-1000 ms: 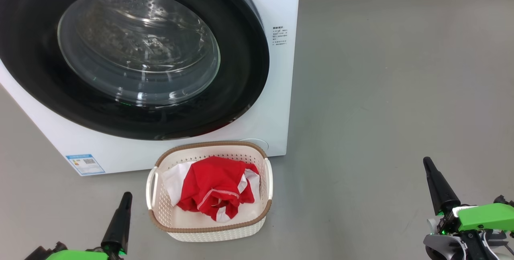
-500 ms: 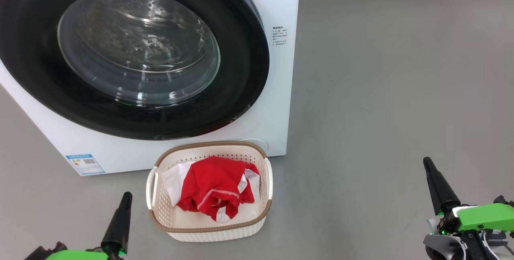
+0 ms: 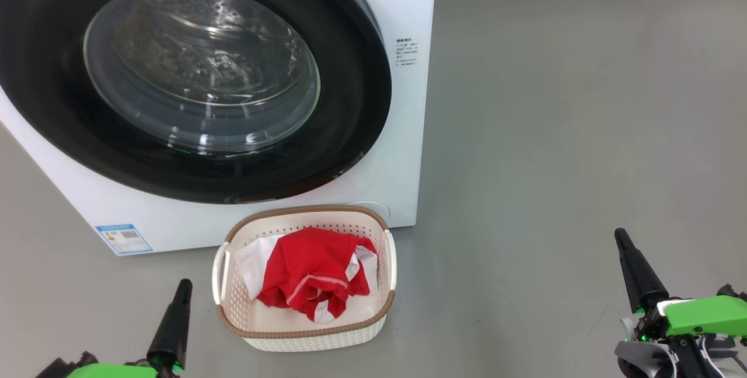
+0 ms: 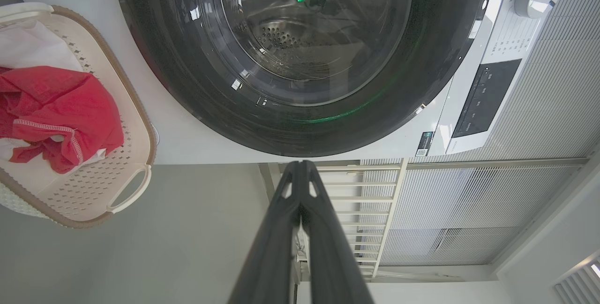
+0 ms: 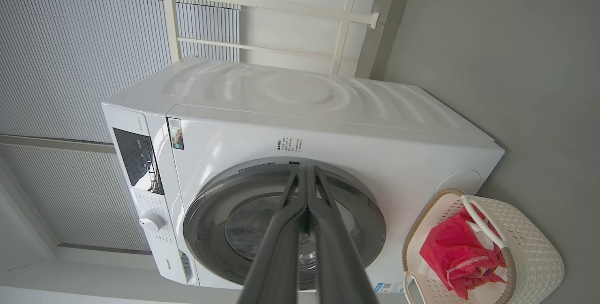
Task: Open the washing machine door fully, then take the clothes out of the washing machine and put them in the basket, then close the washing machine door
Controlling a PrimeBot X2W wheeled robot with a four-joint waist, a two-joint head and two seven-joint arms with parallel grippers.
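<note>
Clothes (image 3: 309, 279) — red and white, heaped in the basket (image 3: 224, 314) on the floor (image 3: 554, 133), before the washing machine (image 3: 405, 150); door (image 3: 350, 104) shut.
Left fingers (image 3: 172, 322) — pressed together, empty, just left of the basket.
Right fingers (image 3: 636, 273) — together, empty, well apart to its right.

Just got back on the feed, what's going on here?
Nothing is being handled. The door is closed on the washing machine, and the clothes lie in the basket on the floor before it. The left gripper and right gripper are shut and empty, either side of the basket. The job looks done.
</note>
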